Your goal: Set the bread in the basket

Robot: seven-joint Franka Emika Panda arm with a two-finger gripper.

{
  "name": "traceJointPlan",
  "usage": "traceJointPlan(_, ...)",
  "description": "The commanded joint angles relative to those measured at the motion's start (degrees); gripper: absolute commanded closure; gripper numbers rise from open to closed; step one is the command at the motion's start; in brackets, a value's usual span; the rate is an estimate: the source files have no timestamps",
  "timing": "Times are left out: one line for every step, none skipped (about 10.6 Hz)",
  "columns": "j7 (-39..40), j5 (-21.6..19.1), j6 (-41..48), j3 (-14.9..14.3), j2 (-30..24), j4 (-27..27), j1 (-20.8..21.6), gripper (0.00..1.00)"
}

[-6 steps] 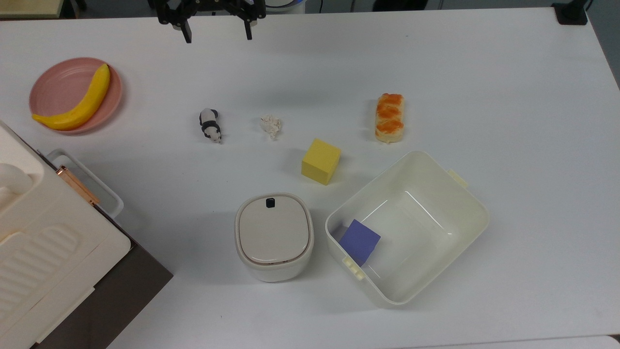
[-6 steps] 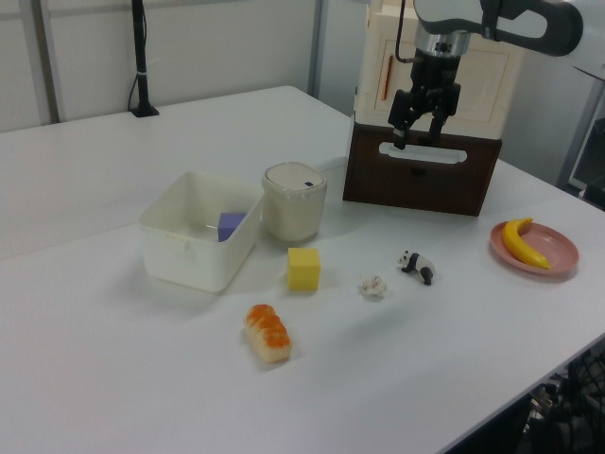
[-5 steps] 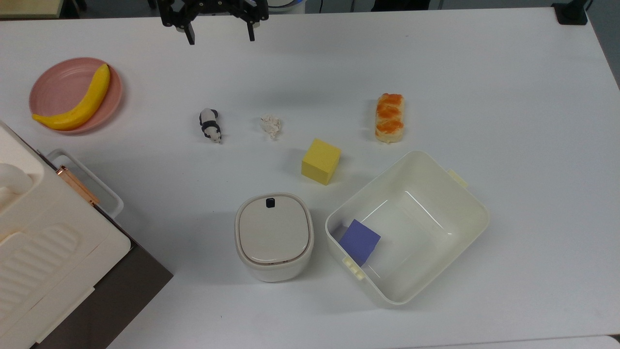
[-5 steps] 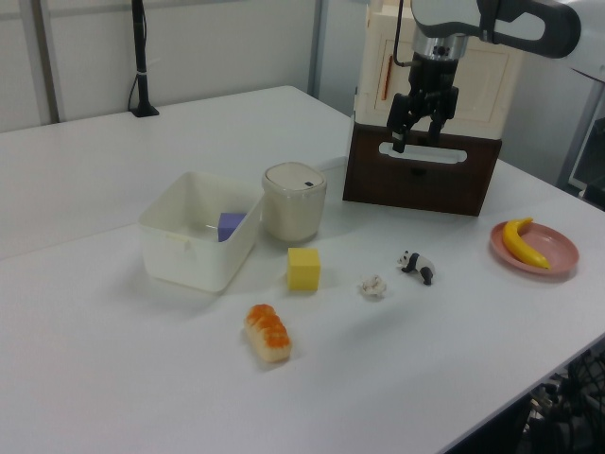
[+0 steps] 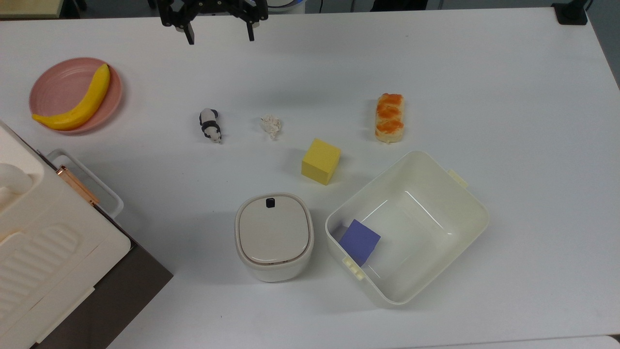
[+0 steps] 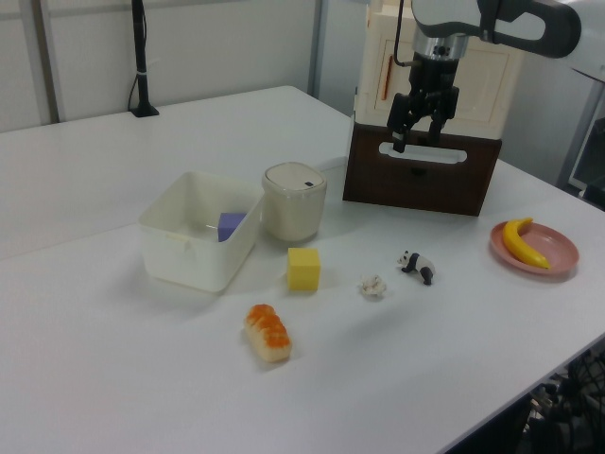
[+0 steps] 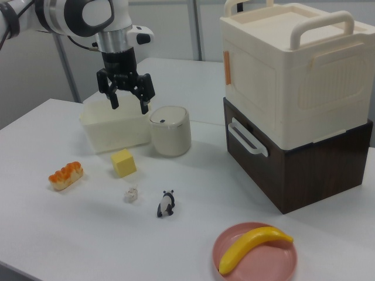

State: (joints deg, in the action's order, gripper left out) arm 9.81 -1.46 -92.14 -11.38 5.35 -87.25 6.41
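The bread (image 5: 389,118), a small tan loaf with orange-brown toasted bumps, lies flat on the white table just beyond the basket's far corner; I also see the bread (image 6: 267,333) (image 7: 65,175) in the side views. The basket (image 5: 477,203) (image 6: 189,257) (image 7: 111,133) is a cream-white tub, standing upright with a purple cube (image 5: 359,241) inside. My gripper (image 5: 220,39) (image 6: 416,140) (image 7: 129,107) hangs open and holds nothing, high above the table at the top view's upper edge, far to the left of the bread.
Between gripper and basket sit a yellow cube (image 5: 320,161), a crumpled paper ball (image 5: 271,125), a toy panda (image 5: 210,124) and a lidded white container (image 5: 273,236). A pink plate (image 5: 55,82) holds a banana (image 5: 80,103). A cream box on a brown case (image 7: 293,111) fills the top view's lower left.
The gripper has stayed in place, still open. Nothing on the table has moved.
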Motion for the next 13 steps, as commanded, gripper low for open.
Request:
traceJointPlan(0.2,-1.4,-0.3,-1.2,-1.2,-0.9,0.5,0.0)
traceJointPlan(0.2,-1.4,-0.4,-1.2,-1.1,-0.9,0.5,0.0)
traceJointPlan(0.2,-1.4,-0.5,-1.2,-1.0,-1.0,0.6,0.0)
traceJointPlan(0.2,-1.4,-0.6,-1.2,-0.9,-1.0,0.9,0.0)
traceJointPlan(0.2,-1.4,-1.0,-1.1,-0.5,-1.0,1.0,0.0)
traceJointPlan(0.1,-1.4,-1.7,-1.1,-0.4,-1.3,1.1,0.0)
traceJointPlan(0.1,-1.4,-1.8,-1.0,-0.3,-1.4,1.2,0.0)
traceJointPlan(0.1,-1.4,-2.3,-1.0,-0.3,-1.4,1.1,0.0)
traceJointPlan(0.1,-1.4,-3.1,-1.0,-0.2,-1.4,1.1,0.0)
traceJointPlan(-0.2,-1.4,-3.5,-0.8,-0.1,-1.6,1.2,0.0)
traceJointPlan(-1.5,-1.3,-3.5,-0.8,-0.2,-2.2,1.3,0.0)
traceJointPlan(-1.7,-1.2,-3.7,-0.7,-0.1,-2.2,1.3,0.0)
traceJointPlan(-1.8,-1.1,-4.0,-0.7,-0.1,-2.4,1.5,0.0)
